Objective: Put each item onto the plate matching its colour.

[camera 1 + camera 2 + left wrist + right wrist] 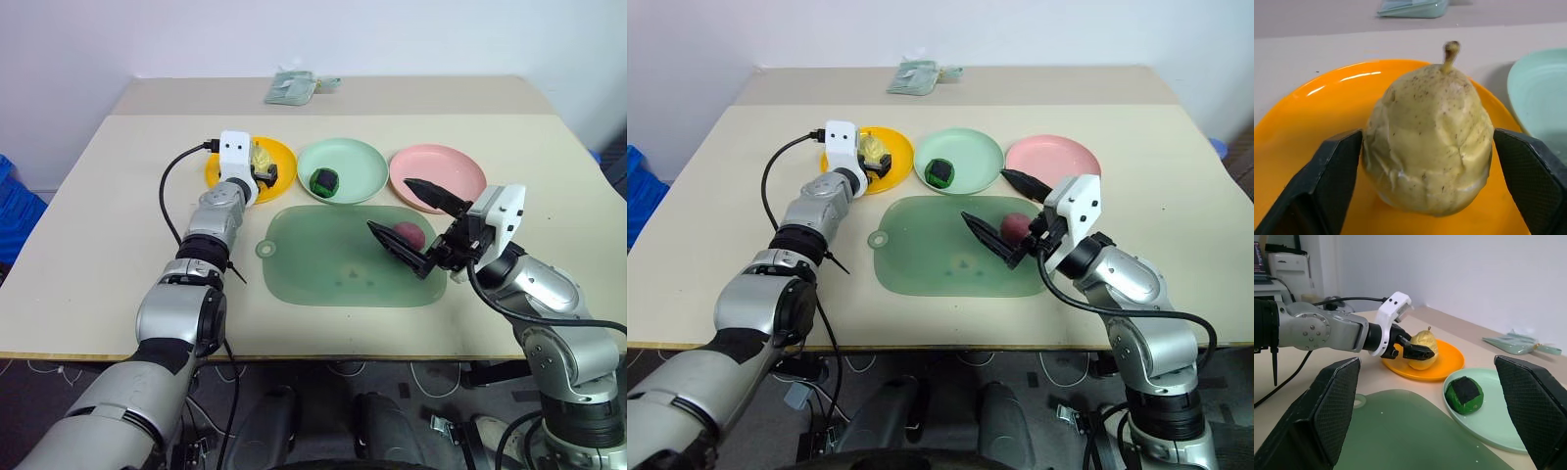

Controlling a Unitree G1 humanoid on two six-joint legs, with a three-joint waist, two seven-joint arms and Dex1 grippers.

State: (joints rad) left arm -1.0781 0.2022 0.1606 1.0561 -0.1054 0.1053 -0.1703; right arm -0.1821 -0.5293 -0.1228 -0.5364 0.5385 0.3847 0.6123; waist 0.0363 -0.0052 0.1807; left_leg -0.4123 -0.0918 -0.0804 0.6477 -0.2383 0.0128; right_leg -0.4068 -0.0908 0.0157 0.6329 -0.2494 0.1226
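Observation:
The pale yellow pear-shaped item (1425, 147) stands upright on the orange-yellow plate (282, 162). My left gripper (263, 168) is open, with one finger close on each side of it. The dark green lump (324, 181) lies on the mint green plate (358, 162). The dark red lump (409, 233) rests on the right part of the large green board (323, 264). My right gripper (388, 203) hangs open above that lump, its fingers (1332, 411) wide apart and holding nothing. Nothing lies on the pink plate (438, 176).
A folded pale green packet (291, 88) lies at the table's far edge. A black cable (171, 186) loops from my left wrist over the table's left side. A blue crate (15, 211) stands beyond the left edge.

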